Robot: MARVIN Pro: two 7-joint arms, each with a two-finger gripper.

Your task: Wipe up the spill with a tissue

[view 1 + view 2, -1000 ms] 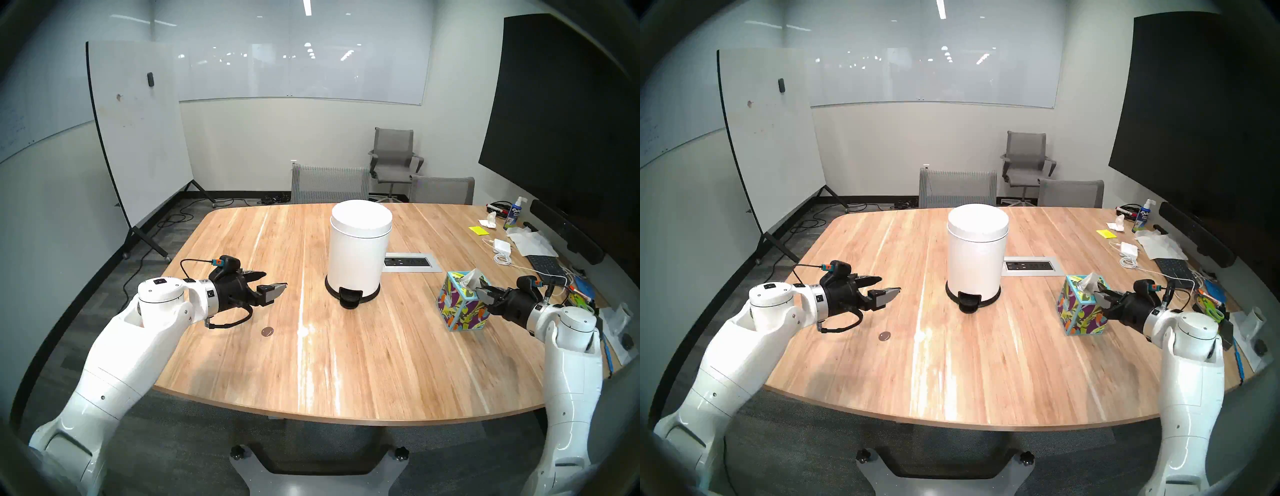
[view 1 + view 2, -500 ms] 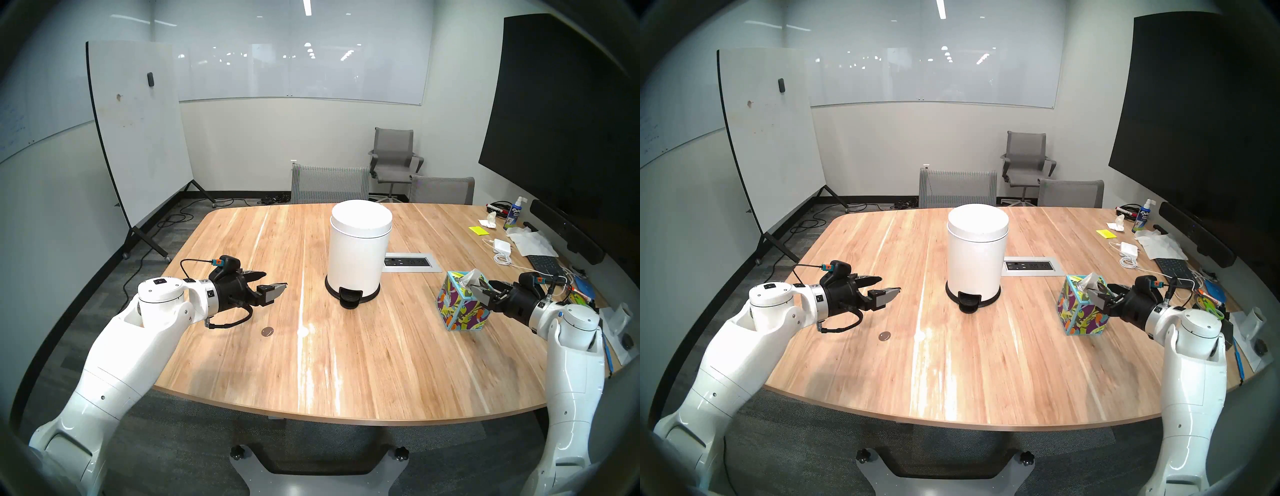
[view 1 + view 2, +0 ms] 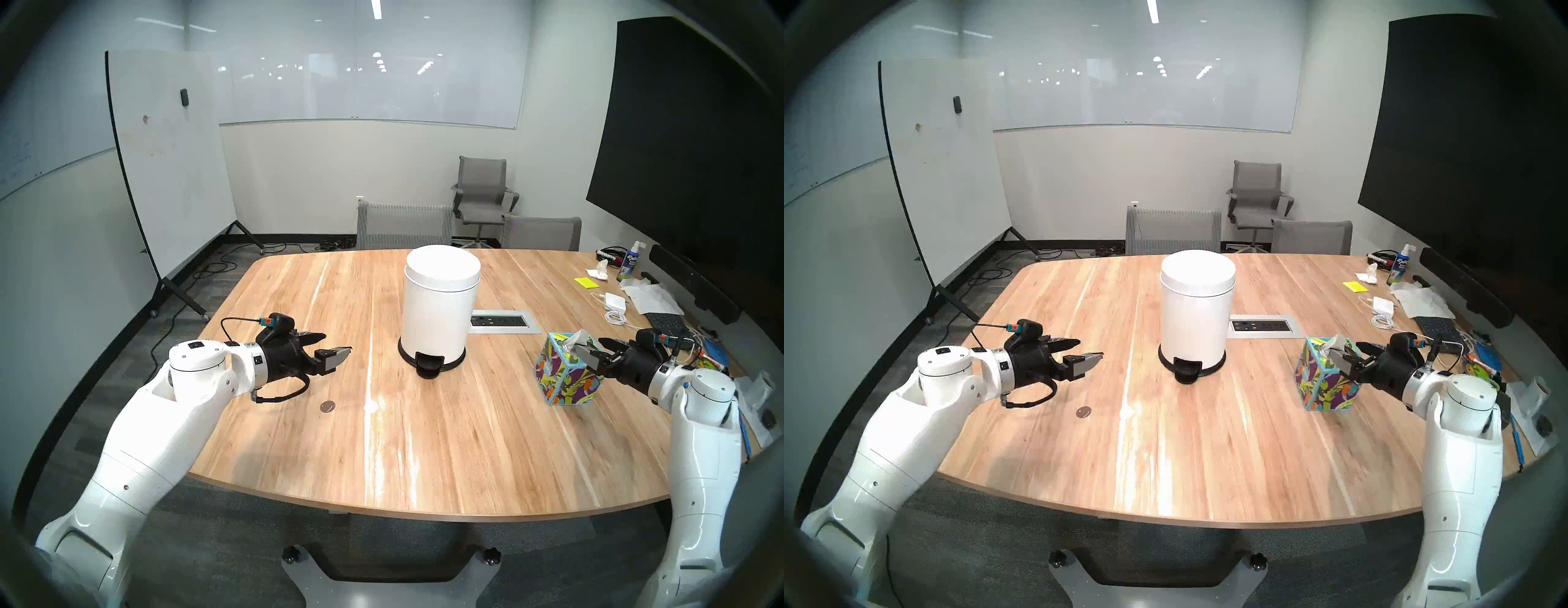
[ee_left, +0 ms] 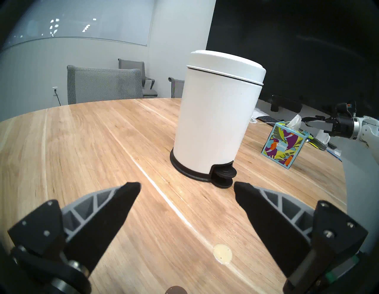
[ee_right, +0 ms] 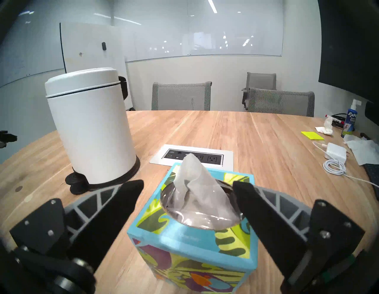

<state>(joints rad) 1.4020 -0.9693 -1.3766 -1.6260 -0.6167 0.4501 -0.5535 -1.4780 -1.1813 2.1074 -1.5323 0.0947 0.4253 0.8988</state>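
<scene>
Fetching a tissue is the step we judge to be in hand; no wiping has begun.

Item — right gripper [image 5: 187, 185]: fingers apart, straddling the tissue [image 5: 193, 180] that stands up from the tissue box [image 5: 190, 246], not pinching it. In the head view the fingers reach in over the box's top from its right. The forearm slopes up from the table's near right edge and the wrist points nearly level, a little downward.

Item — left gripper [image 3: 335, 346]: fingers wide apart and empty, held above the table [image 3: 466, 446], aimed toward the white pedal bin [image 3: 439, 305].

Item — the spill [image 3: 327, 406]: a small round glossy puddle on the wood, lying just in front of and below the left gripper, well apart from the tissue box (the bin stands between them, farther back).

Next move, as we judge it — the right fingers must close on the upright tissue and draw it up and out; the light box may lift with it unless the pull is clean.
</scene>
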